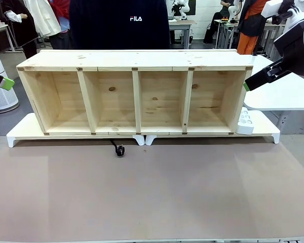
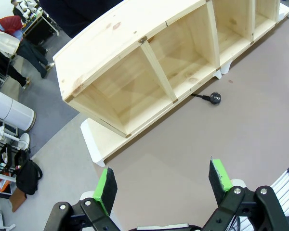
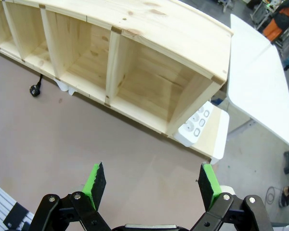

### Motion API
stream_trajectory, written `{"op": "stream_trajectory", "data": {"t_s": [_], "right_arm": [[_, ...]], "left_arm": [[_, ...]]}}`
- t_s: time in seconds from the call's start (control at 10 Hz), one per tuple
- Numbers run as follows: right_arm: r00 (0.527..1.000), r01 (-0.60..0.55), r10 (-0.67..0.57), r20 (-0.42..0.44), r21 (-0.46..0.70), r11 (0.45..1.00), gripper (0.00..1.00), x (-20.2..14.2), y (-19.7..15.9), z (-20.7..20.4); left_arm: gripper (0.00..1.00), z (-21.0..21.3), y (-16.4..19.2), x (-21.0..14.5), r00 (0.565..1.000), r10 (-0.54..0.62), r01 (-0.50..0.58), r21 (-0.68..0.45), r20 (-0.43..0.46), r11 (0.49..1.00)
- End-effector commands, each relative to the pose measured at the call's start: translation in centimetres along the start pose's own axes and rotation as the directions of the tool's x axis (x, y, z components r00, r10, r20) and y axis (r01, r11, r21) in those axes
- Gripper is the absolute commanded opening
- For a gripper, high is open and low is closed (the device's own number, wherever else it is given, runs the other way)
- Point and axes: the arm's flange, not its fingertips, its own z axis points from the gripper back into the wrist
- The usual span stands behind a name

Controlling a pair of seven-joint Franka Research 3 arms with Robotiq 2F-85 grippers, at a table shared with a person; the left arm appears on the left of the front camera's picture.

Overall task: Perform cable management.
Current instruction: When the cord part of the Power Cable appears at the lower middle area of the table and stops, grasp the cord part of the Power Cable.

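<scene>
Front view: cable plug lies on table at 6 o'clock of shelf, rest hidden under it. Left gripper & right gripper both wide, empty, well apart from cable; task prob. not yet begun

Black cable — pale knotty-pine shelf

Left gripper hung raised at the left side, tilted downward, jaws spread wide, nothing between them. Right gripper raised at the right side, jaws equally wide, empty. Arms well apart
</scene>
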Motion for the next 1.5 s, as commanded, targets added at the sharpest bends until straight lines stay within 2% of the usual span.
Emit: {"op": "stream_trajectory", "data": {"t_s": [0.0,1.4], "right_arm": [[1.000,0.000,0.000,-0.004,0.002,1.000,1.00,0.02,0.00,-0.31],[1.000,0.000,0.000,-0.004,0.002,1.000,1.00,0.02,0.00,-0.31]], "left_arm": [[1.00,-0.28,-0.08,0.27,1.000,-0.002,0.002,0.000,0.011,1.000],[1.00,-0.28,-0.08,0.27,1.000,-0.002,0.002,0.000,0.011,1.000]]}}
